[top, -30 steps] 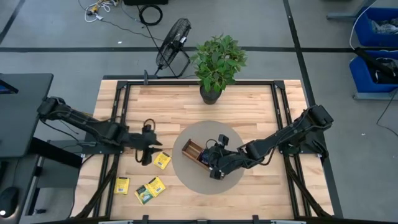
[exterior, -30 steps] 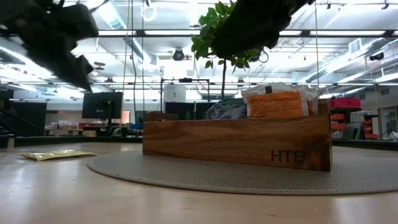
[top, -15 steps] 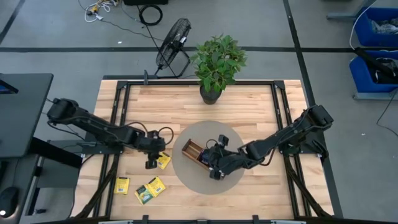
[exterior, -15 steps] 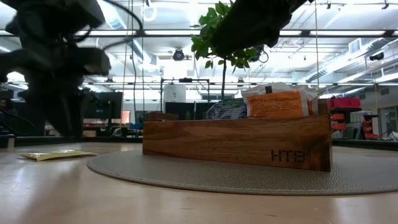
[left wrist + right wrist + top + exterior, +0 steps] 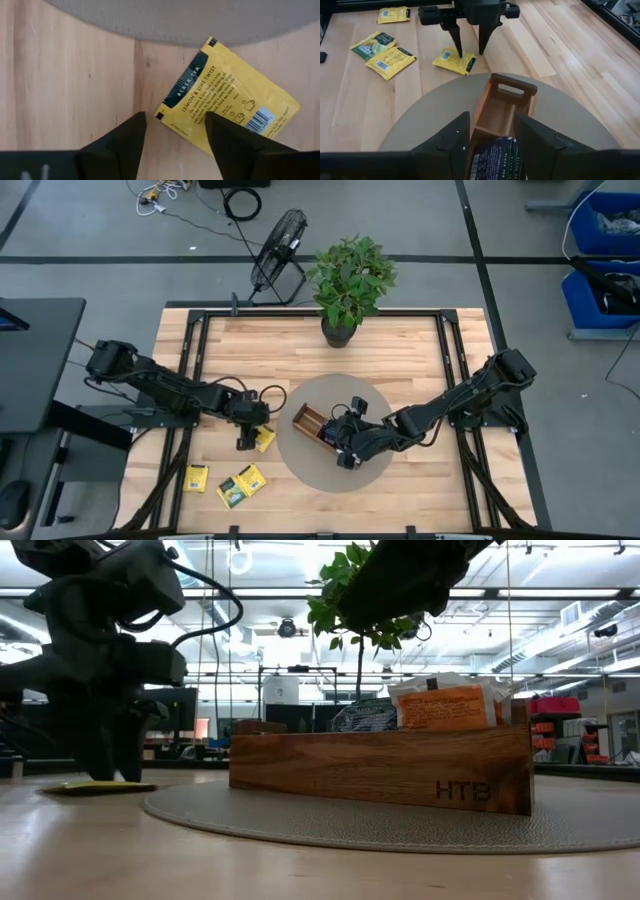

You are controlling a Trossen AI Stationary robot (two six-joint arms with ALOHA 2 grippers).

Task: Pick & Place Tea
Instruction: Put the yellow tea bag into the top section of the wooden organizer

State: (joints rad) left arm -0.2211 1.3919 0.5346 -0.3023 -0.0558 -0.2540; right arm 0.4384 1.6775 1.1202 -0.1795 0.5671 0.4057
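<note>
A yellow tea sachet [image 5: 264, 440] lies flat on the wood just off the grey round mat's left edge [image 5: 290, 465]. My left gripper [image 5: 246, 440] stands over it, open and pointing steeply down. In the left wrist view one corner of the sachet [image 5: 227, 105] shows between its fingers [image 5: 175, 115]. My right gripper [image 5: 346, 452] hangs open above the near end of the wooden divided tray [image 5: 308, 421] on the mat. An orange sachet [image 5: 445, 707] and a dark navy one [image 5: 495, 155] stand in the tray. My left gripper comes down on the yellow sachet's corner [image 5: 167, 112] nearest the table's far edge, with one finger [image 5: 457, 50] on either side of it. The fingertips are low over the wood, and I cannot tell whether they touch the sachet.
Three more yellow sachets [image 5: 197, 478] [image 5: 250, 477] [image 5: 231, 494] lie at the near left of the table. A potted plant [image 5: 350, 280] stands at the far edge, and a fan [image 5: 280, 245] lies on the floor beyond it.
My left gripper has gone down. It has tipped to point more steeply down and now stands right over the yellow sachet beside the mat. The sachet has stayed where it was.
</note>
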